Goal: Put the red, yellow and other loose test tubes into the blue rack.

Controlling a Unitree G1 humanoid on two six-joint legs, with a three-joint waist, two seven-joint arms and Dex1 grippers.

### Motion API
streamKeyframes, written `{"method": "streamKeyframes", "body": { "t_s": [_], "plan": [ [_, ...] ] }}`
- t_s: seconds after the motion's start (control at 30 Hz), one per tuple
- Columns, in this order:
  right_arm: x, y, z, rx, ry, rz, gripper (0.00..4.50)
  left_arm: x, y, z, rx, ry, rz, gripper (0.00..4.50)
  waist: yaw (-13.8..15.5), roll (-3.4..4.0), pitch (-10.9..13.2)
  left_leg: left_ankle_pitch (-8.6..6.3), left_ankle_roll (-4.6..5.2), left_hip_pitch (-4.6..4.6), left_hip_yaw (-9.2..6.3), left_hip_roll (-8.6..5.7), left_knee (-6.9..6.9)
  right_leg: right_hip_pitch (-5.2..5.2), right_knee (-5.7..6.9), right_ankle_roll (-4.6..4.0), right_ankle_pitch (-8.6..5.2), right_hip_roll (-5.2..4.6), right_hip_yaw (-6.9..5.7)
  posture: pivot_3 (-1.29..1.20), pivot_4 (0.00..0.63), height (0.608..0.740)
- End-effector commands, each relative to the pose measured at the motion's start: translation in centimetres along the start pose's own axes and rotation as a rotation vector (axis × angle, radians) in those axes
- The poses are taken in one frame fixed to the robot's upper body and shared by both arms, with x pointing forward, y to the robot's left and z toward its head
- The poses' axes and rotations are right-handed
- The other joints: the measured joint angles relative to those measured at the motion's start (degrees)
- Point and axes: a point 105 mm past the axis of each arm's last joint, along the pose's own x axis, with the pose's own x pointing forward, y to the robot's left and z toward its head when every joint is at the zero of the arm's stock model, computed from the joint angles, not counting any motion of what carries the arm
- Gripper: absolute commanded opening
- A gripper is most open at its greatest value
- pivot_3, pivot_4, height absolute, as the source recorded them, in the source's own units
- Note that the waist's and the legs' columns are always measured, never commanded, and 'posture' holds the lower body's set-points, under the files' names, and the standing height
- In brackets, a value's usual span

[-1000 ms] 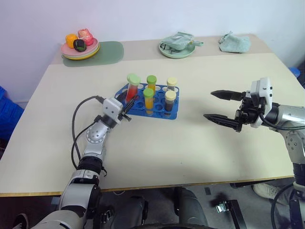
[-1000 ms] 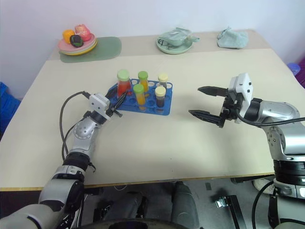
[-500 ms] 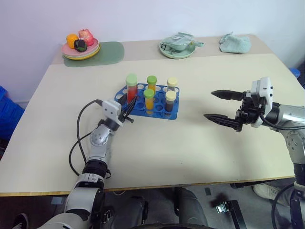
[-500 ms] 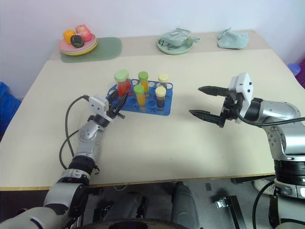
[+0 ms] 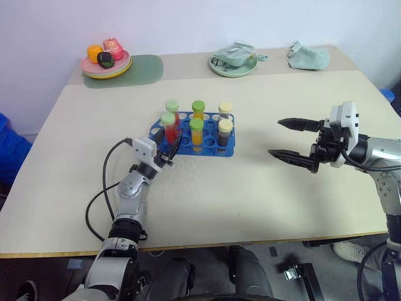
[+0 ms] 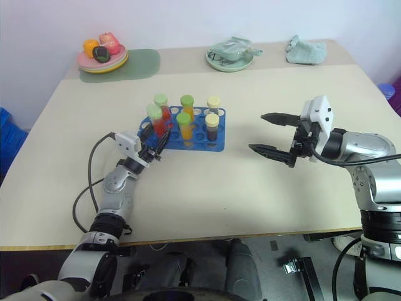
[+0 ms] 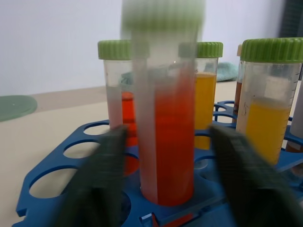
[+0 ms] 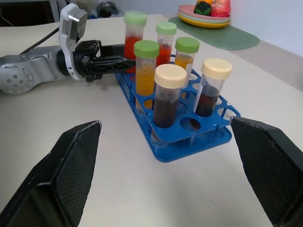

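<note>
The red test tube (image 5: 168,127) has gone from a tilted hold above the blue rack (image 5: 225,146) to standing in a hole at the rack's near-left corner, and the left hand (image 5: 170,150) has sunk toward the desk (image 5: 250,194) and let its fingers part. In the left wrist view the red test tube (image 7: 163,137) stands upright between the two fingers (image 7: 97,182), with a gap of air on each side, so the hand is spread around it and not pinching it.

The tube's long axis runs straight up from the rack, and the left hand reaches at it from the near side, low and roughly level. My reading is that the next move turns on this: the hand has to draw back along its own line, toward the robot, because any sideways drift would knock a finger against the tube or the green-capped neighbours.

The right hand (image 5: 294,139) hangs spread wide above the desk, well apart from the rack on its right side. Six capped tubes stand in the rack; I see no loose tube on the desk, so the task looks close to finished.
</note>
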Motion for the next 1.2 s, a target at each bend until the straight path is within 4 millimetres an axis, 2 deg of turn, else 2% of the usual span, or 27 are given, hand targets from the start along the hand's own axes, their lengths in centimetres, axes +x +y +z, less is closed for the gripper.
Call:
{"method": "streamKeyframes", "body": {
  "t_s": [0.03,0.23,0.37,0.63,0.8,0.93,1.0,1.13,1.2],
  "plan": [
    [-0.1,-0.3,1.3,-0.055,-0.029,0.000,4.50,0.0,0.4,1.4,0.028,-0.055,0.008,4.45,0.0,0.00,0.0,0.00,0.00,0.00,0.00,0.00,0.00,0.00,0.00,0.00,0.00,0.00,0.00,0.00,0.150,0.740],
    [0.0,-0.4,1.2,-0.055,-0.028,0.005,4.50,-0.6,1.0,2.9,0.058,-0.084,-0.013,4.45,-0.1,0.00,0.0,0.00,0.00,0.00,0.00,0.01,0.00,-0.01,0.01,0.00,0.00,0.00,0.00,0.00,0.150,0.740],
    [0.0,-0.4,1.1,-0.051,-0.030,0.007,4.50,-1.8,1.9,4.9,0.091,-0.101,-0.003,4.45,-0.1,0.00,0.0,0.00,0.00,0.00,0.00,0.01,-0.01,-0.01,0.02,0.00,0.00,0.00,0.00,0.00,0.150,0.740],
    [-0.1,-0.6,0.7,-0.048,-0.031,0.014,4.50,-3.8,3.4,7.9,0.156,-0.033,-0.037,4.45,0.0,0.01,0.0,-0.01,0.00,0.01,-0.01,0.01,-0.02,-0.01,0.02,-0.01,0.00,0.01,0.01,0.00,0.150,0.740],
    [-0.7,-0.5,0.2,-0.049,-0.017,0.017,4.50,-5.3,4.4,10.5,0.144,0.023,-0.156,4.45,-0.1,0.01,0.0,-0.01,0.00,0.01,-0.01,0.02,-0.06,-0.02,0.05,-0.01,0.00,0.03,0.01,0.00,0.150,0.740],
    [-1.4,-0.7,-0.4,-0.057,-0.002,-0.001,4.50,-7.0,4.5,12.3,0.120,0.101,-0.343,4.45,-0.1,0.02,0.0,-0.02,0.02,0.01,-0.01,0.03,-0.08,-0.02,0.08,-0.01,-0.01,0.04,0.01,0.00,0.150,0.740],
    [-1.8,-0.7,-0.8,-0.053,0.006,0.000,4.50,-7.3,4.4,13.0,0.119,0.126,-0.409,4.45,-0.1,0.03,0.0,-0.03,0.03,0.01,-0.02,0.02,-0.08,-0.01,0.07,-0.02,-0.01,0.04,0.01,0.00,0.150,0.740],
    [-2.4,-1.0,-1.1,-0.065,0.018,-0.012,4.50,-8.4,3.5,13.5,0.139,0.208,-0.576,4.45,-0.2,0.06,0.0,-0.04,0.05,0.02,-0.01,0.02,-0.10,-0.02,0.07,-0.02,-0.01,0.05,0.01,0.00,0.150,0.740],
    [-2.5,-1.2,-1.2,-0.072,0.032,-0.017,4.50,-9.1,4.3,13.6,0.118,0.283,-0.624,4.45,-0.2,0.06,0.0,-0.04,0.04,0.03,0.00,0.03,-0.13,-0.02,0.07,-0.02,-0.02,0.06,0.01,0.00,0.150,0.740]
  ]
}}
